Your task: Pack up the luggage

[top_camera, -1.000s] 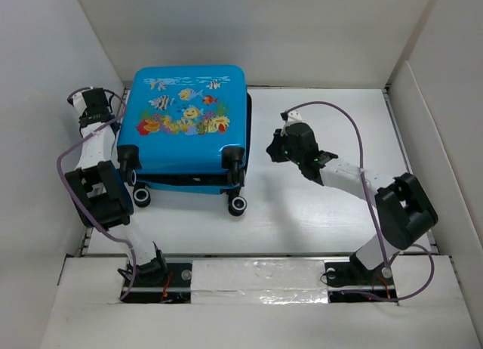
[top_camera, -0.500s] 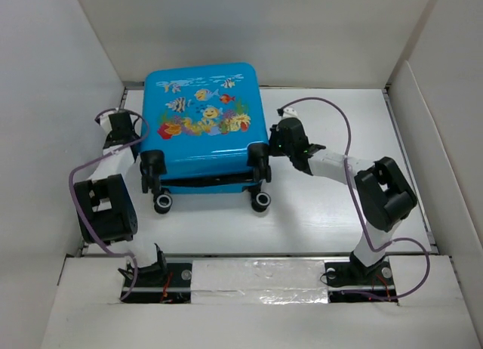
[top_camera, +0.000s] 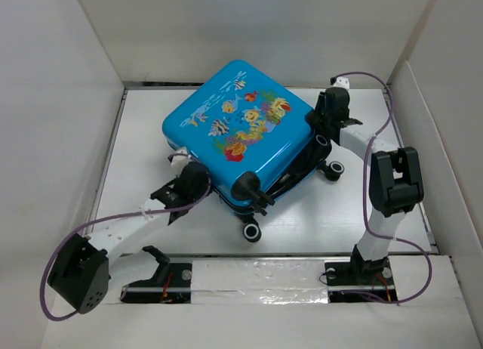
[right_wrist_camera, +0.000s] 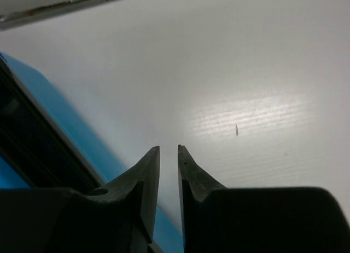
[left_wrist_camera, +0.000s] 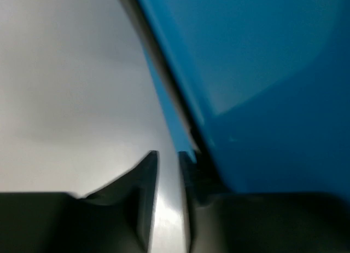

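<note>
Left wrist view, blurred, crops luggage [left_wrist_camera: 262, 99]; left pincer [left_wrist_camera: 167, 160] and right pincer [right_wrist_camera: 168, 154] slightly open, empty.

You have a white tabletop [top_camera: 151, 137] boxed in by white panels: a back wall [top_camera: 264, 32], a left wall [top_camera: 45, 137] and a right wall [top_camera: 449, 137]. Shiny tape [top_camera: 256, 296] runs along the near ledge [top_camera: 90, 304]. A tiny dark mark [right_wrist_camera: 237, 130] sits on the tabletop.
</note>
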{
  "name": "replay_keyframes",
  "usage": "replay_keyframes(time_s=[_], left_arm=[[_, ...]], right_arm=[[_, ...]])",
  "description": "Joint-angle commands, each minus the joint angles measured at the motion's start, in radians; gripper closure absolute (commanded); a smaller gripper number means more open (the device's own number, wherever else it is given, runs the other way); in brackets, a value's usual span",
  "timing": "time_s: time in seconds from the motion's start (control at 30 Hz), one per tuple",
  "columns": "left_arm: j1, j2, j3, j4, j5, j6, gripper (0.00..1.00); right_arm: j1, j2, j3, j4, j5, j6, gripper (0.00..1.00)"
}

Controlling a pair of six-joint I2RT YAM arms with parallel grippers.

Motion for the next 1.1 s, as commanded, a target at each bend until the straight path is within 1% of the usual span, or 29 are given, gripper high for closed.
replay_keyframes(time_s=[0.0,0.03,0.07,0.1,0.17,0.2,0.23,0.27,0.33,0.37,0.4,0.43,0.47,0.5,0.53,0.57,0.6,0.63,0.67,0.7,0.77,0.8,0.83,0.87,0.9,0.93,0.97,1.0,1.07], left_arm=[[-0.200,-0.048,0.008,0.069,0.119,-0.133,0.76],[-0.214,-0.070,0.040,0.031,0.057,-0.133,0.70],[-0.223,-0.096,0.057,-0.019,-0.051,-0.124,0.63],[-0.223,-0.151,0.075,-0.037,-0.096,-0.109,0.51],[-0.223,-0.210,0.132,-0.078,-0.246,-0.078,0.43],[-0.223,-0.269,0.149,-0.078,-0.283,-0.060,0.39],[-0.223,-0.299,0.176,-0.074,-0.326,-0.043,0.39],[-0.223,-0.326,0.186,-0.055,-0.406,-0.008,0.39],[-0.223,-0.389,0.201,0.009,-0.463,0.038,0.40],[-0.204,-0.398,0.203,0.105,-0.480,0.064,0.40],[-0.181,-0.394,0.206,0.167,-0.468,0.122,0.40],[-0.152,-0.376,0.235,0.208,-0.448,0.135,0.42],[-0.077,-0.350,0.261,0.254,-0.378,0.138,0.43],[0.012,-0.280,0.322,0.286,-0.280,0.150,0.43],[0.013,-0.236,0.359,0.287,-0.279,0.151,0.43],[0.121,-0.192,0.393,0.293,-0.164,0.143,0.44],[0.184,-0.100,0.428,0.298,-0.093,0.134,0.48],[0.245,-0.049,0.492,0.311,-0.010,0.123,0.50],[0.301,0.000,0.523,0.310,0.114,0.105,0.51],[0.392,0.102,0.558,0.314,0.164,0.097,0.54],[0.445,0.211,0.690,0.258,0.207,0.123,0.55],[0.488,0.324,0.741,0.239,0.230,0.138,0.56],[0.505,0.386,0.837,0.221,0.259,0.161,0.56],[0.514,0.443,0.894,0.145,0.308,0.204,0.56],[0.515,0.567,0.955,0.105,0.331,0.225,0.55],[0.528,0.627,1.011,0.056,0.375,0.245,0.54],[0.537,0.679,1.101,-0.007,0.434,0.273,0.54],[0.538,0.768,1.134,-0.023,0.465,0.285,0.53],[0.547,0.834,1.178,-0.046,0.524,0.289,0.53]], right_arm=[[0.113,-0.013,0.133,-0.006,-0.295,0.036,0.61],[0.095,-0.019,0.160,-0.018,-0.292,0.034,0.55],[0.081,-0.030,0.168,-0.038,-0.289,0.039,0.49],[0.064,-0.047,0.171,-0.046,-0.282,0.048,0.39],[-0.003,-0.118,0.156,-0.049,-0.283,0.081,0.28],[-0.028,-0.151,0.148,-0.052,-0.286,0.094,0.24],[-0.075,-0.185,0.136,-0.056,-0.282,0.110,0.20],[-0.092,-0.221,0.099,-0.067,-0.274,0.118,0.20],[-0.115,-0.358,0.035,-0.076,-0.242,0.131,0.20],[-0.115,-0.411,-0.006,-0.086,-0.198,0.141,0.22],[-0.100,-0.523,-0.119,-0.070,-0.177,0.149,0.28],[-0.080,-0.582,-0.187,-0.047,-0.168,0.152,0.61],[-0.057,-0.635,-0.253,-0.020,-0.092,0.166,0.78],[-0.016,-0.736,-0.381,0.000,-0.037,0.186,0.98],[-0.002,-0.784,-0.437,0.000,-0.036,0.186,1.00],[-0.002,-0.832,-0.485,-0.018,-0.024,0.201,1.00],[0.022,-0.878,-0.532,-0.026,-0.025,0.204,1.00],[0.032,-0.962,-0.612,-0.033,-0.025,0.210,1.00],[0.041,-1.001,-0.640,-0.087,-0.010,0.226,1.00],[0.050,-1.037,-0.663,-0.130,0.002,0.233,1.00],[0.064,-1.126,-0.741,-0.147,0.036,0.258,1.00],[0.073,-1.140,-0.758,-0.153,0.038,0.261,1.00],[0.073,-1.144,-0.769,-0.164,0.038,0.266,1.00],[0.073,-1.131,-0.772,-0.188,0.033,0.272,1.00],[0.073,-1.122,-0.771,-0.197,0.025,0.275,1.00],[0.073,-1.110,-0.774,-0.201,0.019,0.275,1.00],[0.073,-1.096,-0.780,-0.164,0.004,0.272,0.99],[0.073,-1.060,-0.792,-0.141,-0.013,0.270,0.98],[0.073,-1.010,-0.783,-0.126,-0.045,0.255,0.97]])
